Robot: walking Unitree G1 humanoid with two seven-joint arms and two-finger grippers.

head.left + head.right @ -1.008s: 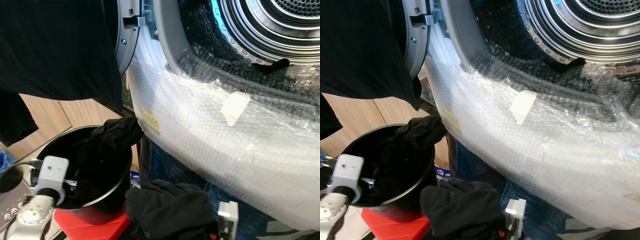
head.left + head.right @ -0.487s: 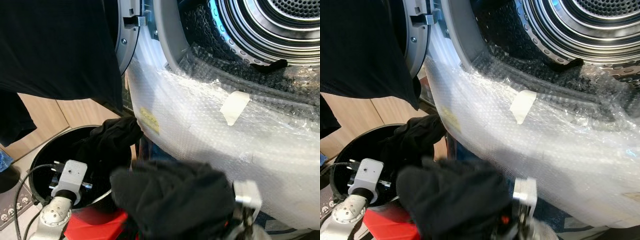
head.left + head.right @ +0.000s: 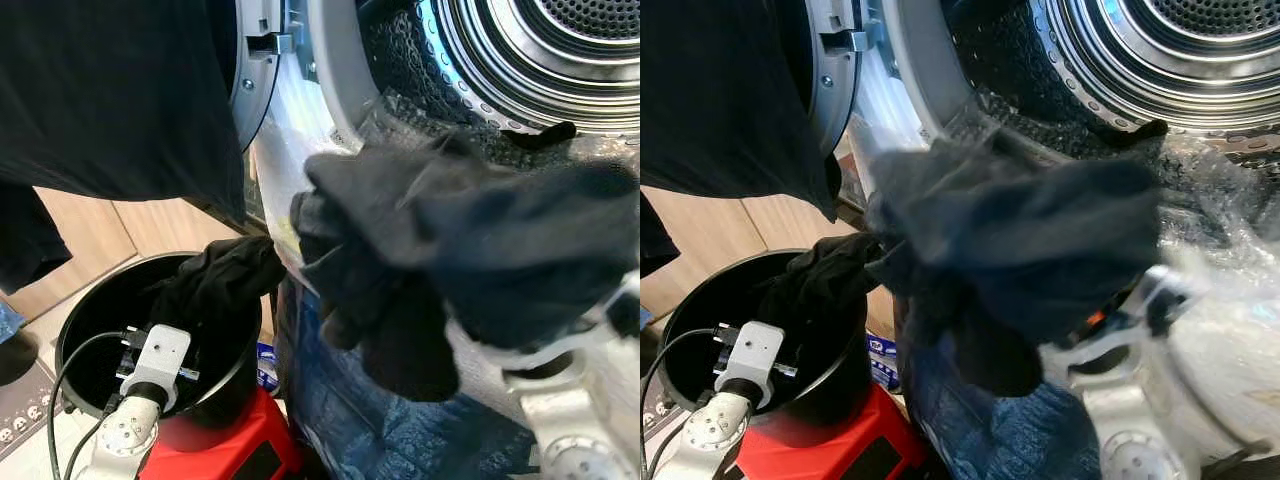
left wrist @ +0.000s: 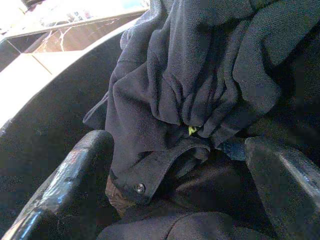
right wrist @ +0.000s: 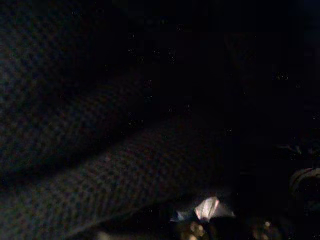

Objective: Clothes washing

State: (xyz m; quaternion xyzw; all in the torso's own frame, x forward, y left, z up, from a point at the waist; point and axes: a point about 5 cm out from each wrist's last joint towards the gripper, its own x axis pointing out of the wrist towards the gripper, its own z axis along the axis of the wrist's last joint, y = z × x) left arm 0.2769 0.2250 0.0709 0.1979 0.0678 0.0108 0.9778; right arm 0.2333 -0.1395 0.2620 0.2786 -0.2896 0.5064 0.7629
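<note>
**One dark bundle held up at the washer mouth**

One bunched dark garment (image 3: pixel 450 250) is hanging in front of the washing machine's open drum (image 3: pixel 560 50), just below the rim. The right gripper (image 3: pixel 1110 310) is carrying it, clenched on the cloth, which is covering its fingers; in the right wrist view dark knit fabric (image 5: pixel 100 150) is lying against the lens.

One black bucket (image 3: pixel 90 320) is standing on one red stand (image 3: pixel 215 450) beside the machine's bubble-wrapped front (image 3: pixel 1230 340). A second pile of dark clothes (image 3: pixel 215 285) is spilling over the bucket's rim. The left gripper (image 4: pixel 175 200) is reaching into the bucket, its two fingers (image 4: pixel 75 175) spread wide on either side of the clothes and gripping nothing.

One dark cloth (image 3: pixel 110 100) is hanging at upper left over the door (image 3: pixel 255 70).
</note>
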